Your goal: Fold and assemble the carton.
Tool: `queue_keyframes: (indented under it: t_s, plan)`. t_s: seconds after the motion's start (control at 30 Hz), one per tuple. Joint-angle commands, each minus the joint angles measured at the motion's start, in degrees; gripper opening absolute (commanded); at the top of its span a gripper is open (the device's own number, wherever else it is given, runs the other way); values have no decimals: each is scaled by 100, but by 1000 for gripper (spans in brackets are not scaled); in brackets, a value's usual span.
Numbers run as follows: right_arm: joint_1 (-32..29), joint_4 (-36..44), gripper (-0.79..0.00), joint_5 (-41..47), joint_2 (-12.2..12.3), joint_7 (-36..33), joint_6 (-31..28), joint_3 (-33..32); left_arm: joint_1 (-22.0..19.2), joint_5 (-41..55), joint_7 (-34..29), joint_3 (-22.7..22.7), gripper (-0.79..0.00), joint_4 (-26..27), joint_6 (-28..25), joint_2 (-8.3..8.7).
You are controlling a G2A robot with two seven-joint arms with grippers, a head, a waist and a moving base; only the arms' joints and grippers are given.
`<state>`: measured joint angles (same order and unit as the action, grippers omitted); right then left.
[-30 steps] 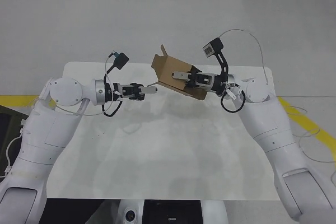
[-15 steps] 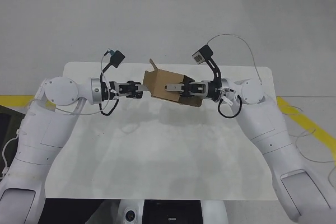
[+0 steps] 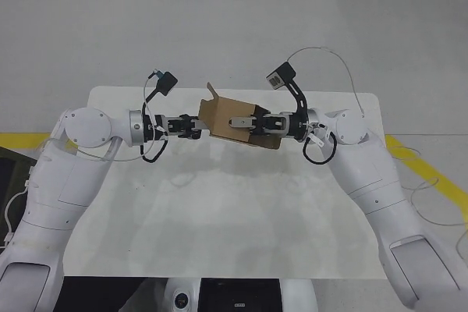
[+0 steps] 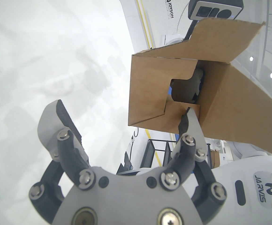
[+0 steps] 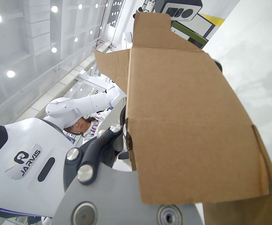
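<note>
Three cameras: one overhead, two wrist-mounted.
Top view looks down from high over the desk (image 3: pixel 218 218), taking in both arms. Left wrist view sits close behind the left pincer (image 4: pixel 124 108), facing along it. Right wrist view sits close behind the right pincer (image 5: pixel 126 125), tilted toward the ceiling (image 5: pixel 21 24). All three share the carton (image 3: pixel 234 125); the wrist views see it from opposite ends.

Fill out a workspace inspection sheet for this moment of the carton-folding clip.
Surface: white table, faint smudges.
Job's things: brown carton, part-folded, held in the air over the table's far half, one end flap sticking out.
Clutter: nothing seen.
Grippers: right gripper shut on a carton wall; left gripper open, one of its fingers touching the carton's end flap.
Cables: black loops at both wrists; thin grey wire arcing from the right arm.
Surroundings: grey floor, yellow floor tape.
</note>
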<state>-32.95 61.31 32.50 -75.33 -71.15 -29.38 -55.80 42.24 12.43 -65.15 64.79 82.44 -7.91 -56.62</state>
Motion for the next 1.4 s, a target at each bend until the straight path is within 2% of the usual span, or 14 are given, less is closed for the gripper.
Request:
queue_keyframes:
  t_s: [0.0, 0.37, 0.73, 0.97, 1.37]
  plan:
    - [-1, -1, -785, -8, -1, -7, 12, -1, 5, 16, -6, -4, 0, 18, 5, 0]
    - [-4, -55, -785, -8, -8, -68, -10, -22, 0, -66, -6, -44, 0, 24, -4, 1]
    - [-74, -358, -785, -105, 63, -634, 259, -76, 22, -145, 110, 311, 0, -255, -32, 82]
    - [-180, 48, -785, -224, 101, -996, 621, 147, 20, -154, 169, 369, 0, -359, -12, 99]
    - [-166, 461, -785, -60, 157, -1064, 688, 350, -73, -259, 190, 137, 0, -471, 3, 58]
